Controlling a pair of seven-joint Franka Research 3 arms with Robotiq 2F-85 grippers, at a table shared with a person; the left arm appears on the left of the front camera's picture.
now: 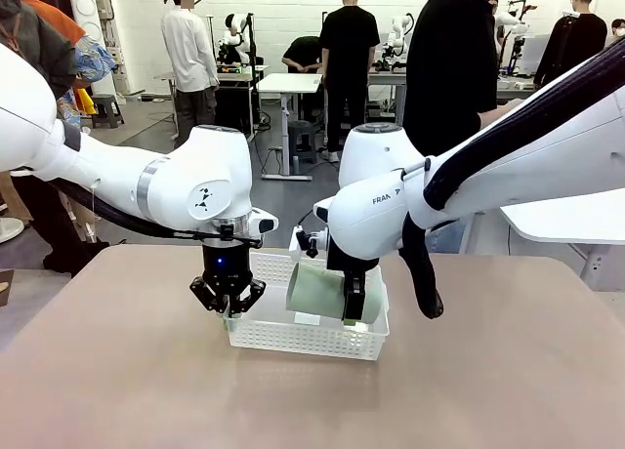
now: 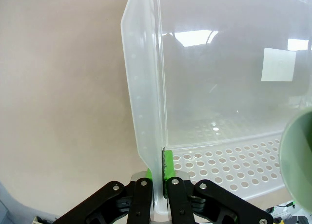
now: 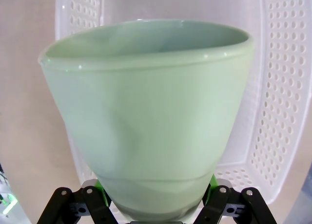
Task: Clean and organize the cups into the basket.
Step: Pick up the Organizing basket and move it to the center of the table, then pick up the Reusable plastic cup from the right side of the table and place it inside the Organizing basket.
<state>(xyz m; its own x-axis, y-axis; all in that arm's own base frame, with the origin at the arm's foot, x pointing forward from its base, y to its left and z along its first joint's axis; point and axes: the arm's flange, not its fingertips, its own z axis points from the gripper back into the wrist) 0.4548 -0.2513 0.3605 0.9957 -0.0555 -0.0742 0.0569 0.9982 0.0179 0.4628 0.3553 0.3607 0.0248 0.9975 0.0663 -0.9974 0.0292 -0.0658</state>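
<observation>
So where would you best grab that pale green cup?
Take the green cup probably around its narrow base end, a finger on either side, coming from behind the base, as the right gripper holds it over the basket. It tapers, so the base fits between the fingers; the wide rim likely would not.

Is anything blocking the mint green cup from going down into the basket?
Nothing visible. The right gripper holds the mint green cup over the basket, whose visible floor looks bare; the left gripper grips its side wall.
</observation>
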